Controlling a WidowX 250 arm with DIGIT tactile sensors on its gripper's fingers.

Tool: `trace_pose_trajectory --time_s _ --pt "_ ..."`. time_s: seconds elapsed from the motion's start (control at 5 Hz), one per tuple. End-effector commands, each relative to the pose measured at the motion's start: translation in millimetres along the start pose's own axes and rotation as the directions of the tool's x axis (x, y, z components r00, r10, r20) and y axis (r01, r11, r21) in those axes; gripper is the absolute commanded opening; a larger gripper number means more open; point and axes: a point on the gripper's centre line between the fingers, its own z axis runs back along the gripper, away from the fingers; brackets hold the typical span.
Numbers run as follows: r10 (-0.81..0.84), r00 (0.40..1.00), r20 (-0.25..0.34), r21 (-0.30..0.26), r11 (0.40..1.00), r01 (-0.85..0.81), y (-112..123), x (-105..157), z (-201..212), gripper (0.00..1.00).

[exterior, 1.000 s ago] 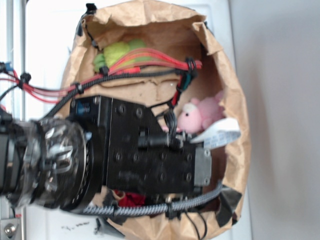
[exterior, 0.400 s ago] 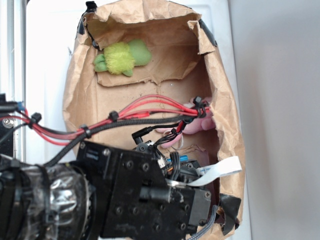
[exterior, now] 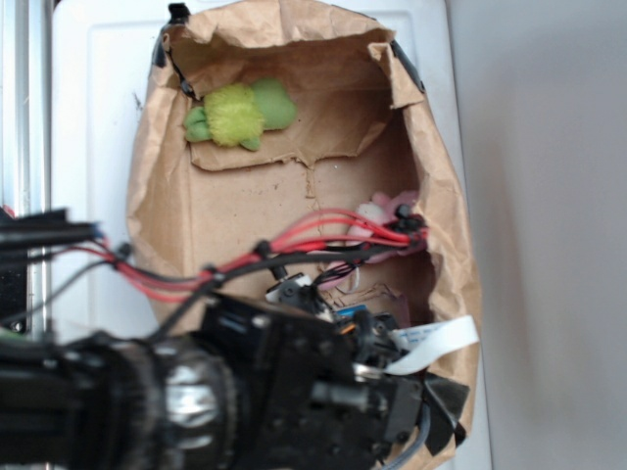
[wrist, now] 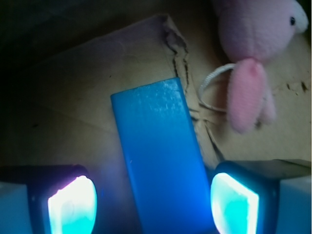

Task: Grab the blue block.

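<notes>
Blue block [wrist: 163, 161] is lying flat on the cardboard floor [wrist: 78, 97] of the paper bag [exterior: 446, 235], long axis running away from the wrist camera and tilted a little left at its far end. Gripper [wrist: 153, 204] is sitting over the block's near end, fingers spread wide, one lit pad [wrist: 72, 204] left of the slab and the other [wrist: 233, 202] right of it. Neither pad is touching; there's a visible gap on each side, wider on the left.

Step in hand, as I'm reading it: final approach, lined up for the pinch. Next move probably needs a short drop so the pads flank the slab's long edges, then closing. Block is thin, so the pads have to get low or they'll be sliding over the top.

Bag contents: blue block near the front under the arm, pink plush toy [wrist: 256, 53] just beyond it to the right, with a thin white loop [wrist: 209, 90] beside it, green plush toy [exterior: 238, 113] far back left. Exterior view is mostly hiding the block behind the wrist and its red cables [exterior: 323, 235].
</notes>
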Motion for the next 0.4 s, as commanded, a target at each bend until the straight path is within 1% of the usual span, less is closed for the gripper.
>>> trace_pose_trajectory --time_s 0.0,0.2 --pt "-0.135 0.986 0.099 0.051 0.990 0.131 -0.9 -3.4 -9.1 1.00" --pt "-0.190 0.979 0.080 0.059 0.981 0.185 5.2 -14.4 -14.9 1.00"
